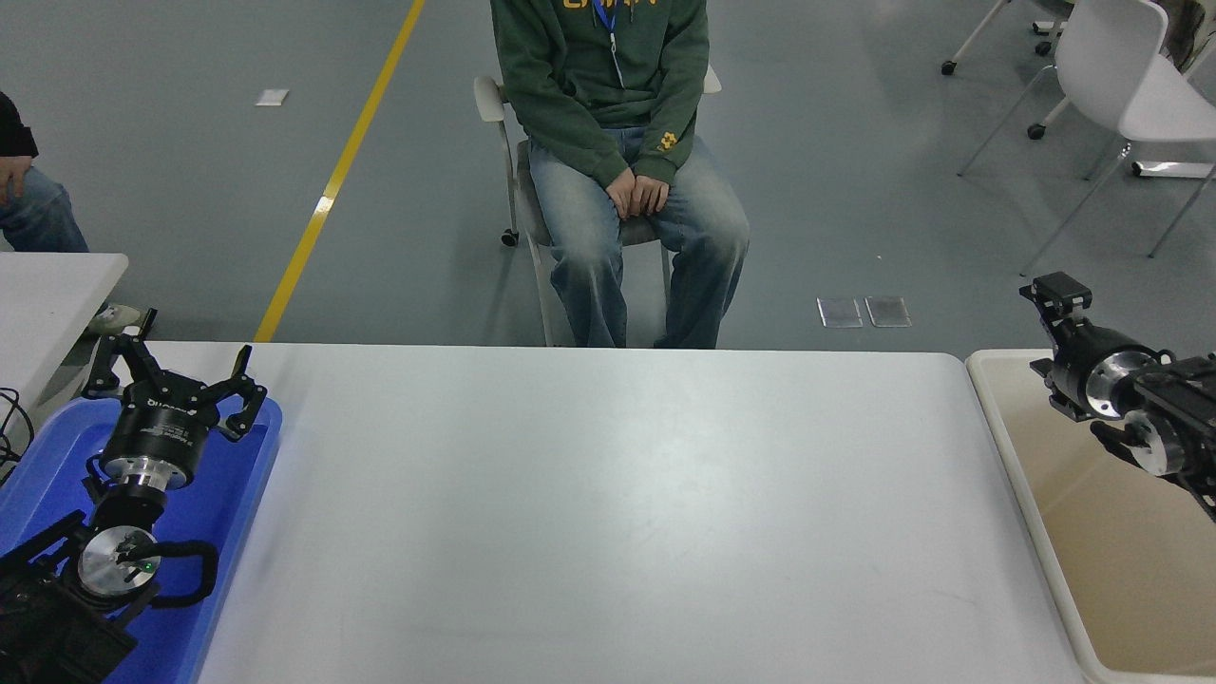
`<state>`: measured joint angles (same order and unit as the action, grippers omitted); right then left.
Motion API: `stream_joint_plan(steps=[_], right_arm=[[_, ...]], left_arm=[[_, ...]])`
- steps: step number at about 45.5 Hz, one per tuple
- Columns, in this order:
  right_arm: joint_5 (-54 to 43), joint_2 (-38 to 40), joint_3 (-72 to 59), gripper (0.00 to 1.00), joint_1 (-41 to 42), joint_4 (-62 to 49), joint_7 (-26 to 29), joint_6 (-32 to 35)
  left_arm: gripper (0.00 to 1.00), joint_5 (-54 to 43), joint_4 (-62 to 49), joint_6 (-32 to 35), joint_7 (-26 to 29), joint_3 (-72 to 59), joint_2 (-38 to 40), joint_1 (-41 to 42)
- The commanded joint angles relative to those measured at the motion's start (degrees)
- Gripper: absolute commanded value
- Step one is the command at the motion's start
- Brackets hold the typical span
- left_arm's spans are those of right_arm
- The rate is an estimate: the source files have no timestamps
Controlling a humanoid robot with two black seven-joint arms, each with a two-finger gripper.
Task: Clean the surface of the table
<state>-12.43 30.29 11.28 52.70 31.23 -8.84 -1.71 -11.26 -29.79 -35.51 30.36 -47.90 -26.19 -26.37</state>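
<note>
Count time from my remote seat: two black robot arms, two tables, one blue tray, one beige bin, three chairs that I can make out, two people.

Main thing is the large plain white matte rectangular tabletop with rounded corners (608, 513). It fills the middle and bottom of the head view, running from the blue plastic tray (223, 494) on its left end across to the beige plastic bin (1016, 475) just beside its right edge. Surface looks flat and dull white with a soft sheen near the middle and a few faint smudgy marks lower down.

My left black gripper (176, 366) sits parked over the blue tray at lower left, fingers spread wide apart with nothing between them. My right black gripper (1056, 290) comes in from the right edge, raised over the bin's far end and pointing away from me. It's end-on from here, so I can't tell if its claw is apart or together.

Across the table a person in a green hoodie and jeans (617, 142) sits on a grey wheeled chair (494, 104), hands clasped in the lap. A second person's arm and knee (24, 199) peek in at the left edge, behind the smaller white table corner (52, 294). White chair (1121, 76) stands at the top right, with the legs of another behind it.
</note>
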Motion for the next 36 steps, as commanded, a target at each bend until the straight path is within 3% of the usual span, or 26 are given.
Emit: stream_joint_plan(steps=[1,17,36], right_arm=[[2.0,-0.1,6.1,1.0,0.0,7.8,0.0,-0.1],[15.1,-7.6,8.3,1.0,-0.9,10.7,-0.6,0.0],[21.2,-20.9,26.2,1.0,-9.2,10.7,-2.1,2.1]], left_arm=[[1.0,0.0,0.0,0.0,0.0,0.0,0.0,0.0],[1.0,0.0,0.0,0.0,0.1,0.0,0.0,0.0],[1.0,0.0,0.0,0.0,0.1,0.0,0.0,0.0]])
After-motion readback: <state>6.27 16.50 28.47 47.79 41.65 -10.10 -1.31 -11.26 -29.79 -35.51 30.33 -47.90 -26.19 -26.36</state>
